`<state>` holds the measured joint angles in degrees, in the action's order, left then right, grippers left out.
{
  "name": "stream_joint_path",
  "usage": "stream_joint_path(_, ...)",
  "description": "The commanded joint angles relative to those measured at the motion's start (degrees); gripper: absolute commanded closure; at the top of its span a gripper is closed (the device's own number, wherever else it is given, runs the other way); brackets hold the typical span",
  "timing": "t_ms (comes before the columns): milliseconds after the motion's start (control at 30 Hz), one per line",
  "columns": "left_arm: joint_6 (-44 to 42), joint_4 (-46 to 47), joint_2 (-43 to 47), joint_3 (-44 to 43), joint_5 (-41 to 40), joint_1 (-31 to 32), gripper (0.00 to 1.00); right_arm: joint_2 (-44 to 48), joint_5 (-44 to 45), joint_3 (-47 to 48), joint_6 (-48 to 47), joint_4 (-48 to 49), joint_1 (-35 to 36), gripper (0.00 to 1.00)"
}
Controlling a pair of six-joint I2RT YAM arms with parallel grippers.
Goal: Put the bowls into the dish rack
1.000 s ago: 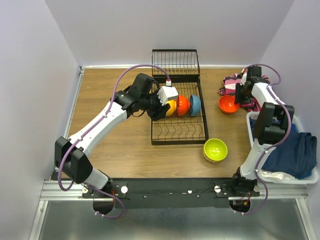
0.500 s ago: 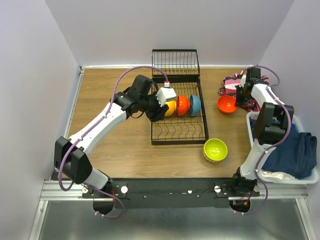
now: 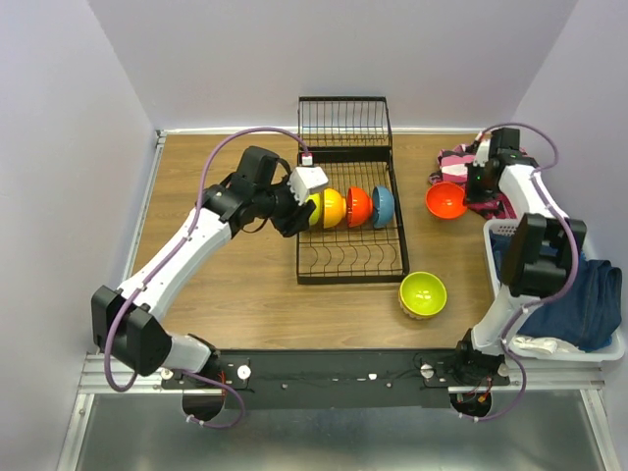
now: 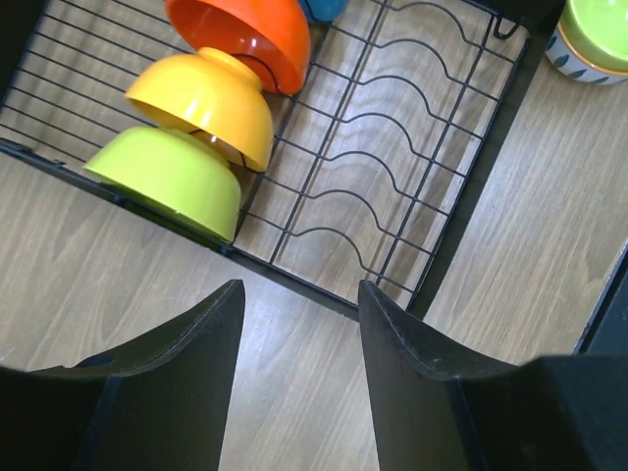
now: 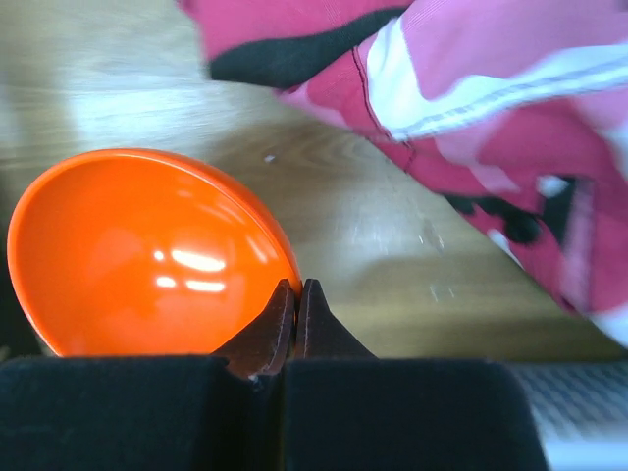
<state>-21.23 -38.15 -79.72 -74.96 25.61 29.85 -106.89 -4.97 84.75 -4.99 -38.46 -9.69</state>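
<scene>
My left tool hangs open and empty at the dish rack's left edge, where four bowls stand on edge. Right of it, my right tool pinches the orange bowl's rim; next, I judge, comes lifting it to a free slot.

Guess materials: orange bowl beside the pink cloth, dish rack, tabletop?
The orange bowl: likely plastic or melamine, glossy; sharp light glints, thin rim. The dish rack: thin black wire, probably coated metal. The tabletop: wood-grain, matte; laminate or real wood, can't tell.
</scene>
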Motion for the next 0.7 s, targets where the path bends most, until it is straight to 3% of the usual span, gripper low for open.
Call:
stream_joint_path(0,-1.8,0.5,4.8,0.3,-0.2,-1.2,0.41,14.5,-3.9,2.2,0.5,-4.3,0.9,0.99)
stream_joint_path(167,-2.3,0.0,9.2,3.1,-2.8,-2.2,0.41,24.6,-4.6,1.1,-1.6,-10.1,7.8,0.99)
stream_joint_path(300,2.3,1.7,14.2,6.8,-4.6,-6.0,0.39,30.7,-4.8,-2.7,-1.8,-11.6,20.5,0.99)
stream_joint_path(467,11.0,1.4,22.3,11.2,-6.4,-14.7,0.39,27.9,-7.0,2.8,-6.3,-17.3,23.5,0.99)
stream_joint_path(567,14.1,-0.2,27.3,14.3,-7.8,-20.0,0.34,25.8,-5.8,6.6,-8.1,-19.1,29.4,0.99)
stream_joint_path(667,13.8,-5.0,30.1,16.1,-8.8,-23.9,0.3,23.1,-4.8,6.1,-10.8,-18.6,41.0,0.99)
